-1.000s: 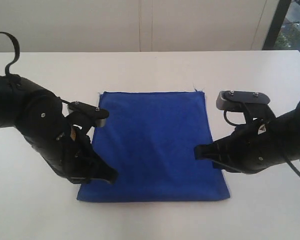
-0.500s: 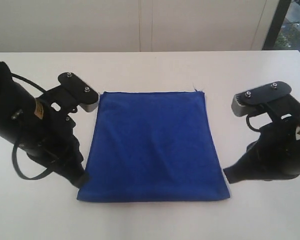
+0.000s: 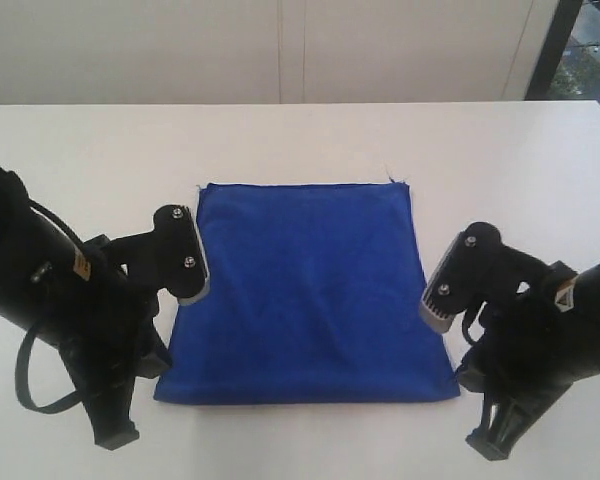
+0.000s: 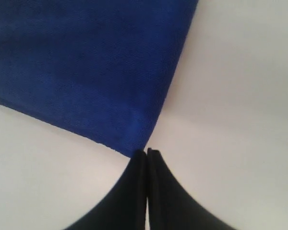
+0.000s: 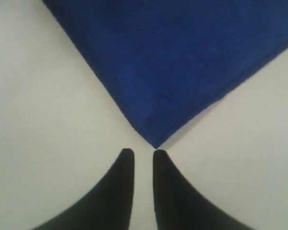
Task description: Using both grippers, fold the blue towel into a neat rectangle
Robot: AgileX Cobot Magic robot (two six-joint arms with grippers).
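Grippers [image 4: 147,152] [image 5: 143,152] moved, at blue towel [image 3: 305,290] corners

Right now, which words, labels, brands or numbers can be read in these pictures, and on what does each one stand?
No text can be read in any view.
left arm sticker: small, yellowish, too blurred to read.
right arm sticker: small, pale, too blurred to read.
blue towel: plain, no print or tag visible.
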